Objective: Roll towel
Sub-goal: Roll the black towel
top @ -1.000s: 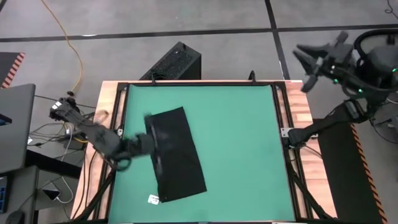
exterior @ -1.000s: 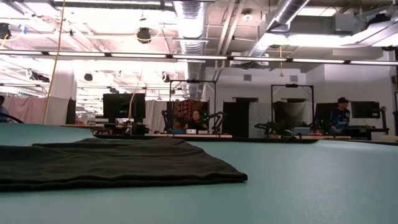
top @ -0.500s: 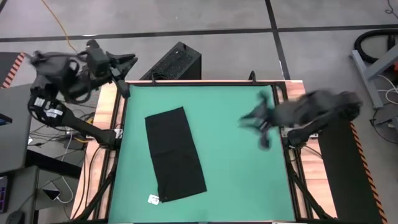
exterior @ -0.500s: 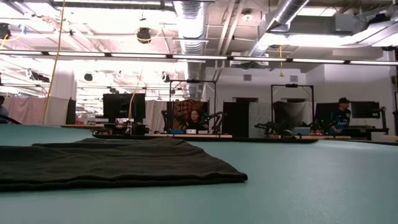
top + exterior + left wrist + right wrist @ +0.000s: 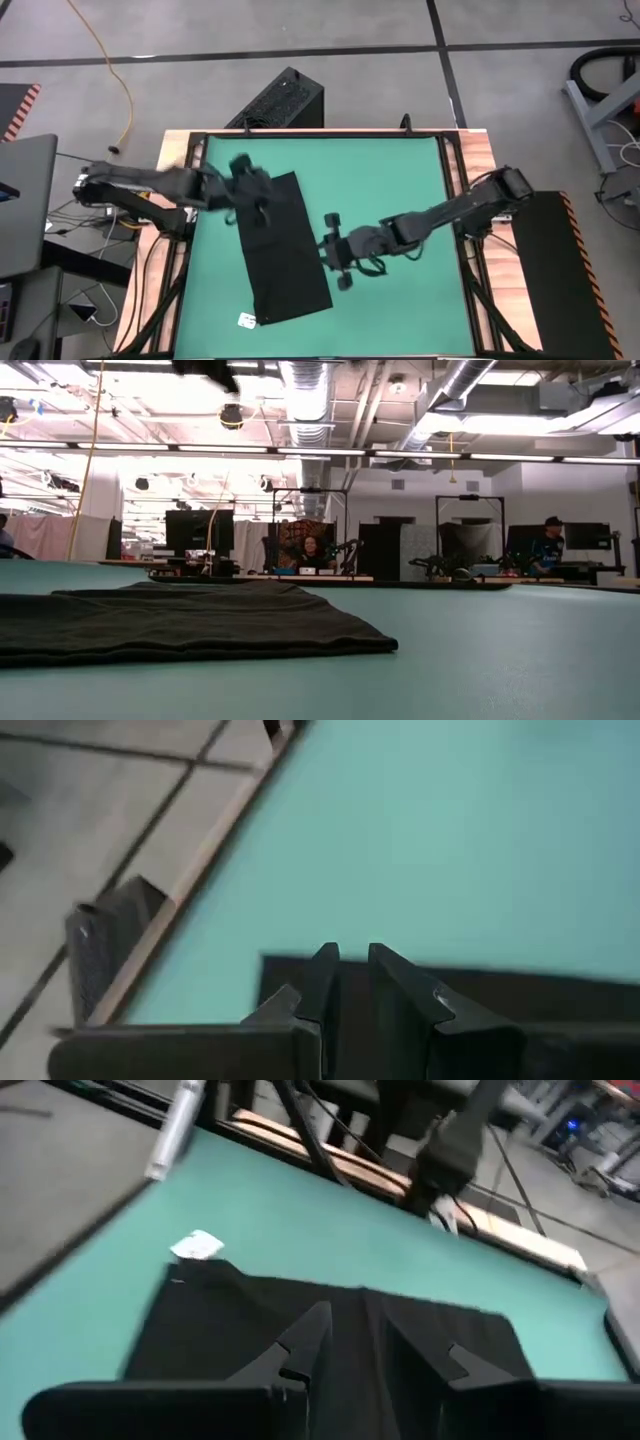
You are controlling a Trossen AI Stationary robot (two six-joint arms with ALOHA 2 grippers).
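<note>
- A black towel (image 5: 283, 248) lies flat and unrolled on a green mat (image 5: 390, 180) that covers a wood-edged table (image 5: 487, 160), seen from above.
- The towel is a long rectangle, set slightly askew on the mat, nearer the mat's left side than its right.
- A small white tag (image 5: 246, 320) lies on the mat at the towel's near left corner.
- The left gripper (image 5: 246, 178) hangs over the towel's far left corner, its arm reaching in from the mat's left edge.
- In the left wrist view, its jaws stand nearly together with a thin gap, holding nothing, above the towel's edge.
- The right gripper (image 5: 335, 252) sits at the towel's right edge, about midway along it, its arm stretching in from the mat's right side.
- In the right wrist view, its jaws are slightly apart and empty, with the towel spread beyond them.
- A black ribbed box (image 5: 278, 100) stands on the floor just beyond the mat's far edge.
- From table height, the towel (image 5: 190, 620) lies low and flat on the mat, with people seated at desks far behind.
</note>
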